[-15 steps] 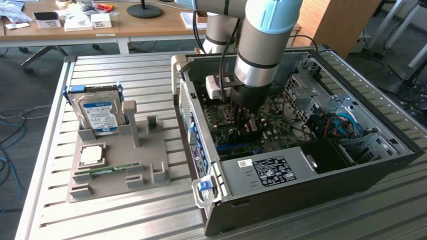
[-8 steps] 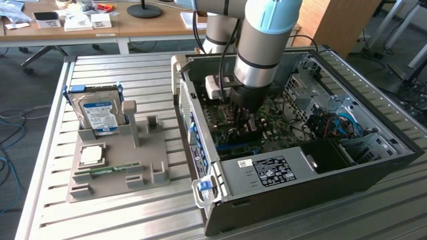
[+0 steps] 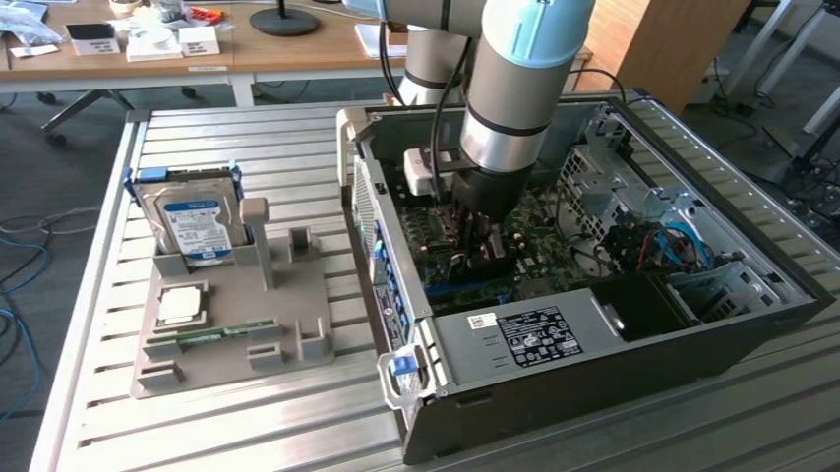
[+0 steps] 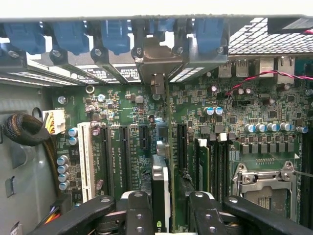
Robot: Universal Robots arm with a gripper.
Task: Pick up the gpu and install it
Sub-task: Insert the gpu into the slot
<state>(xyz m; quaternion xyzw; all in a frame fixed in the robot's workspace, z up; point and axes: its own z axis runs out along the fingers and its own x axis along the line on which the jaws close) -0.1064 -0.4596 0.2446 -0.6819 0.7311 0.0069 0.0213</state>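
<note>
Black gripper [image 4: 161, 215] fingers pinch the thin green gpu card [image 4: 160, 186] edge-on, bracket at twelve o'clock, lining it up with the motherboard [image 4: 234, 147] slot.

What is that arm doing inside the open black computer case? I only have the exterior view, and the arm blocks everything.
Observer: In the wrist view, two black fingers grip a thin green-and-black expansion card, the gpu, edge-on over the green motherboard.
Visitor: Where does the card's far end reach?
Observer: Its pale metal bracket meets the case's rear slot openings, right by the row of blue plastic clips.
Visitor: Is anything next to the card?
Observer: A long white expansion slot runs parallel to it, with nothing plugged in.
</note>
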